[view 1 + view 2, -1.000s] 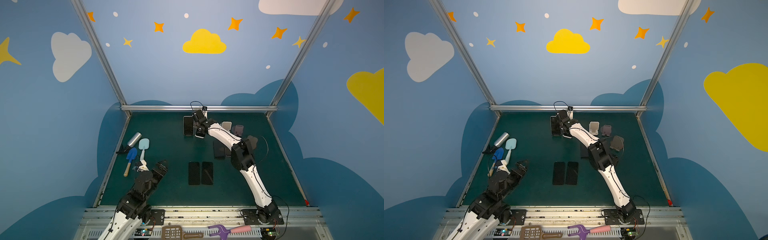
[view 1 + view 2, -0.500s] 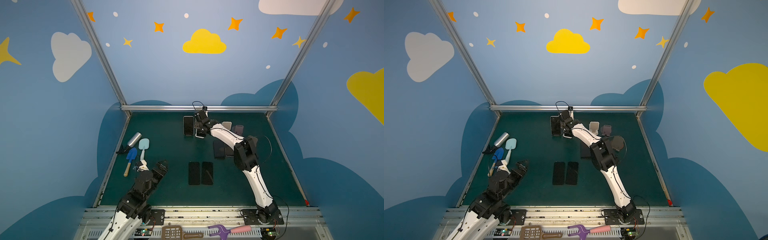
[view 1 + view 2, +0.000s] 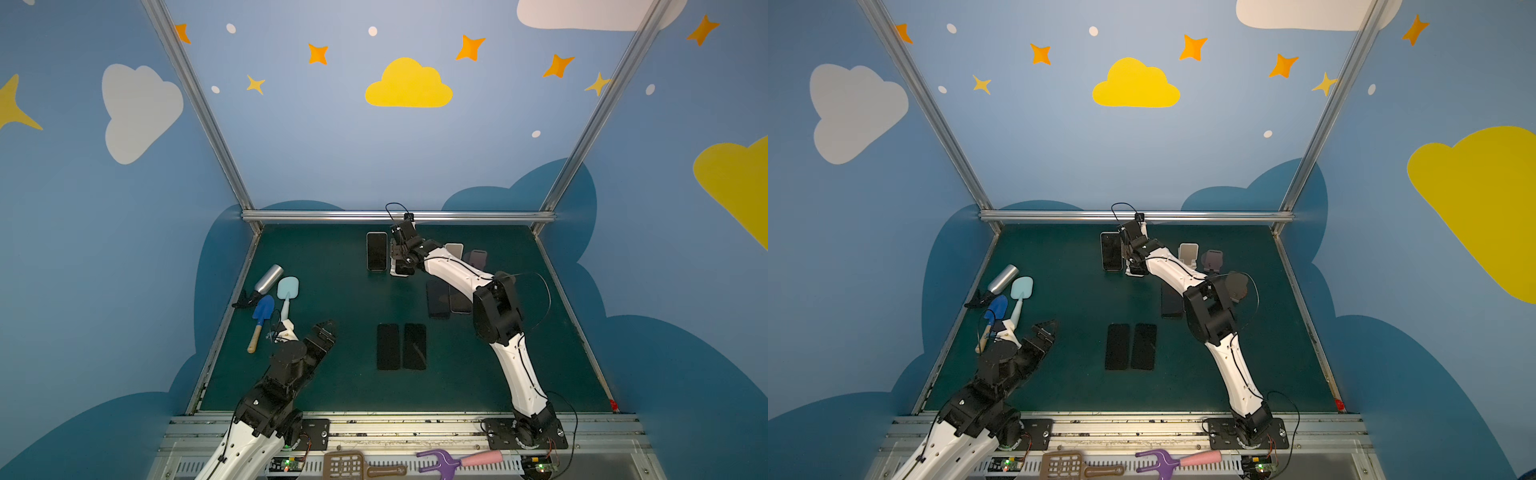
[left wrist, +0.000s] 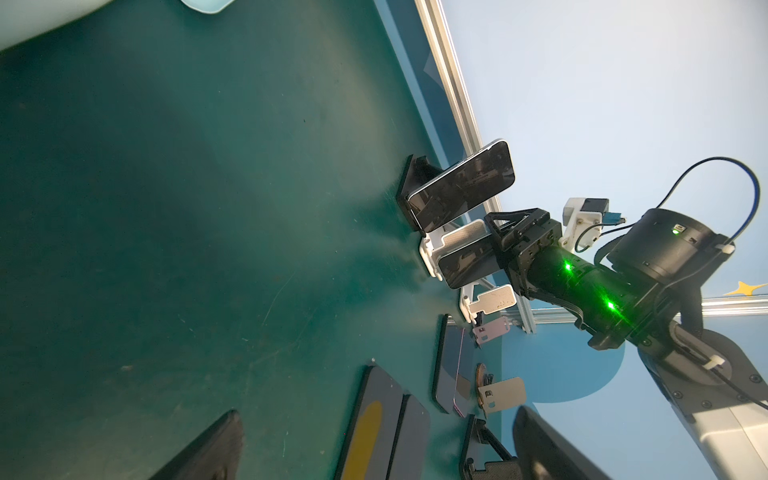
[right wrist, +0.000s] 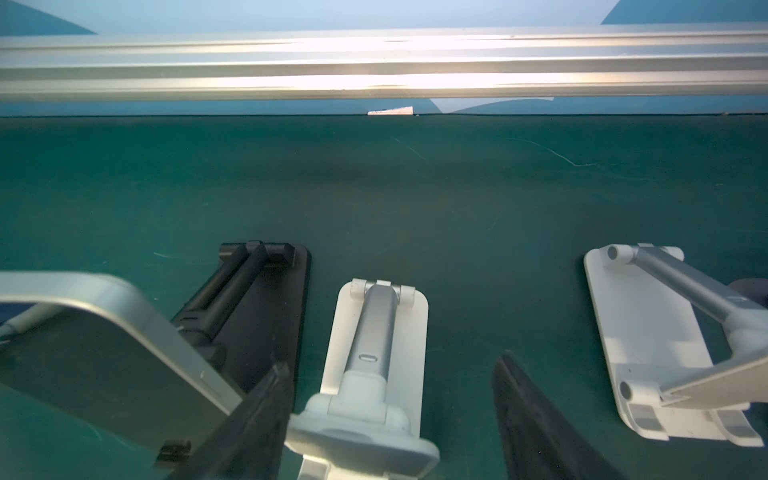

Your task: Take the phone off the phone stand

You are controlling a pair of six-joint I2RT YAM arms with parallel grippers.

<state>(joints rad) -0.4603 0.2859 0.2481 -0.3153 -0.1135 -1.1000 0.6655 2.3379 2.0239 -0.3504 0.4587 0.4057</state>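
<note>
The phone is just in front of a white stand near the back edge of the worktop, about at the middle of that edge. The right gripper is at the upper end of the phone. In the right wrist view its two dark fingers are apart, one on each side of the head of the stand. I cannot tell whether they press on the phone or only flank it. Just beside this stand, toward the left edge, a second phone leans in a black stand; the faint marks on its dark screen are too blurred to read. Toward the right edge there are more stands with nothing on them, among them a silver stand, a purple stand and a grey-brown stand. Two black flat phones lie side by side near the middle of the worktop, and two more dark phones lie partly under the right arm. The left gripper is in the front left part of the worktop, its fingers spread wide with nothing between them. Near the left edge lie a silver cylinder, a light blue spatula and a blue shovel with a wooden handle, all close together.
</note>
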